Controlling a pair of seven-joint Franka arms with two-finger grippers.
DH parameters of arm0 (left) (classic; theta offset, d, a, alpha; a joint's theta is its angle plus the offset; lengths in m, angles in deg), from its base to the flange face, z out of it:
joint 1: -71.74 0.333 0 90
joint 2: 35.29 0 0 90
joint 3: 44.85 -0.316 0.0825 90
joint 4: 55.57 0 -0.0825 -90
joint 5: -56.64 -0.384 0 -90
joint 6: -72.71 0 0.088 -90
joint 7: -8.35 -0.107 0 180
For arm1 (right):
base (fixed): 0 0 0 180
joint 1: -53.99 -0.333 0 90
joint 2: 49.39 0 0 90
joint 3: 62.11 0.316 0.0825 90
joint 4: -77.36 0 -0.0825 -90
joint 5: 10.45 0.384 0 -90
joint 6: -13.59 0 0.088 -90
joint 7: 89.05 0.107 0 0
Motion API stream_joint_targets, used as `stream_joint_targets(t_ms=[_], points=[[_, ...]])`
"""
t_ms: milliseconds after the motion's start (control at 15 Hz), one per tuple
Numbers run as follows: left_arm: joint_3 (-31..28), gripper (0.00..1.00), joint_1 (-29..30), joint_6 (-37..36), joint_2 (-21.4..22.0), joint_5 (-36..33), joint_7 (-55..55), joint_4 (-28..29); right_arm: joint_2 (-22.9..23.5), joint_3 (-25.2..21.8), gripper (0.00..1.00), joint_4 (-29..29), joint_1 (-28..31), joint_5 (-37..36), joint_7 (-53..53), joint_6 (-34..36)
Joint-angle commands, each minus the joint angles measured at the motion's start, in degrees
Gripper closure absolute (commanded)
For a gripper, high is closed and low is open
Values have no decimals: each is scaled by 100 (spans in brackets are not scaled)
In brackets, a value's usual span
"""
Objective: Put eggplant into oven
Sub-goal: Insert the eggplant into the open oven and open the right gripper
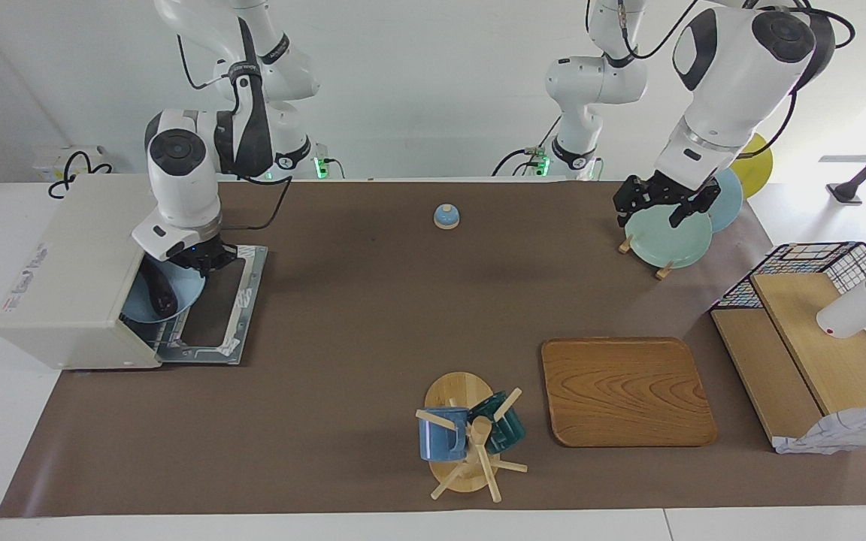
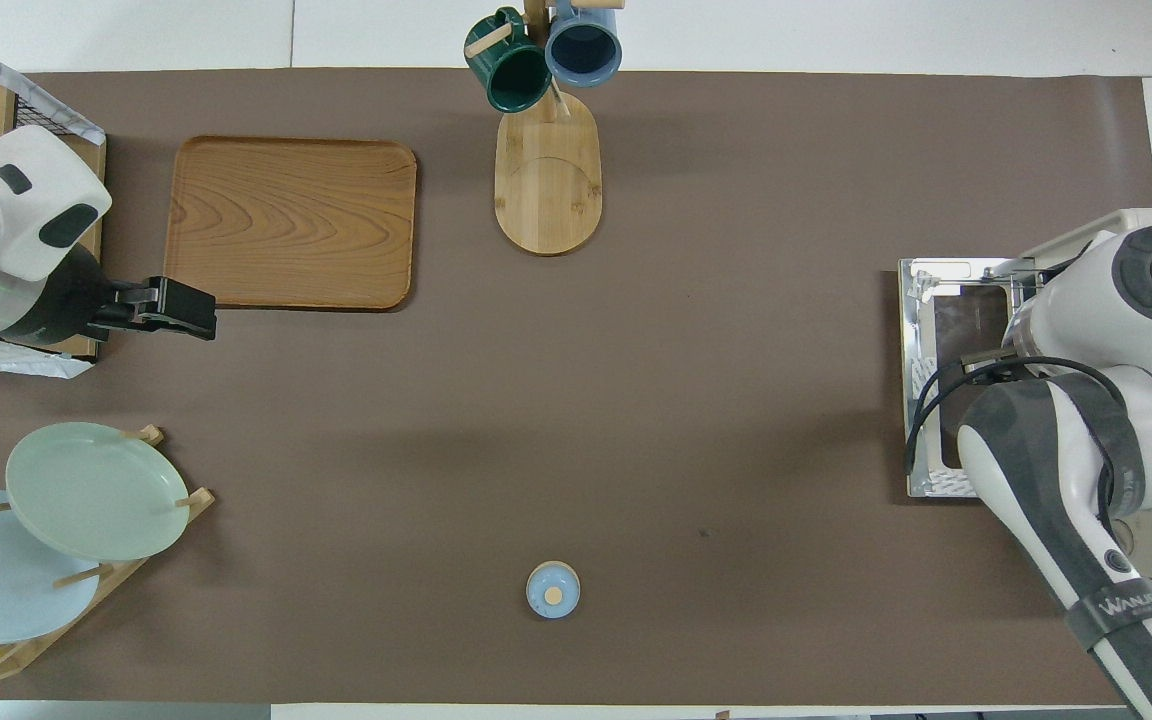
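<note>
The cream-white oven [image 1: 65, 263] stands at the right arm's end of the table, its door [image 1: 241, 300] folded down flat on the brown mat. A light blue plate [image 1: 140, 308] sits in the oven's mouth with the dark eggplant [image 1: 161, 294] lying on it. My right gripper [image 1: 204, 261] is at the plate's rim over the open door and looks shut on it. In the overhead view the right arm hides the plate and eggplant; only the door [image 2: 936, 400] shows. My left gripper [image 1: 651, 214] waits open high between the plate rack and the wooden tray; it also shows in the overhead view [image 2: 186, 308].
A blue bell [image 1: 446, 216] sits mid-table near the robots. A mug tree [image 1: 463, 436] with two mugs and a wooden tray [image 1: 625, 391] lie farther out. A plate rack [image 1: 666, 237] and a wire basket with wooden boards [image 1: 816, 338] stand at the left arm's end.
</note>
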Motion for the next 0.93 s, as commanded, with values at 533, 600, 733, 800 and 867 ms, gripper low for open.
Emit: stream_joint_targets(t_ms=[533, 600, 733, 800, 867], points=[[60, 0, 91, -34, 140, -112, -6, 78, -351, 76, 80, -639, 266, 361, -217, -484], [130, 0, 153, -34, 131, -112, 3, 69, -342, 76, 77, -612, 248, 431, -234, -466], [166, 0, 188, -34, 131, -112, 3, 78, -299, 76, 75, -437, 222, 555, -261, -361], [175, 0, 197, -25, 131, -112, 3, 87, -264, 84, 75, -297, 196, 564, -261, -195], [175, 0, 197, -25, 140, -112, 3, 87, -194, 128, 75, -95, 169, 564, -243, -28]])
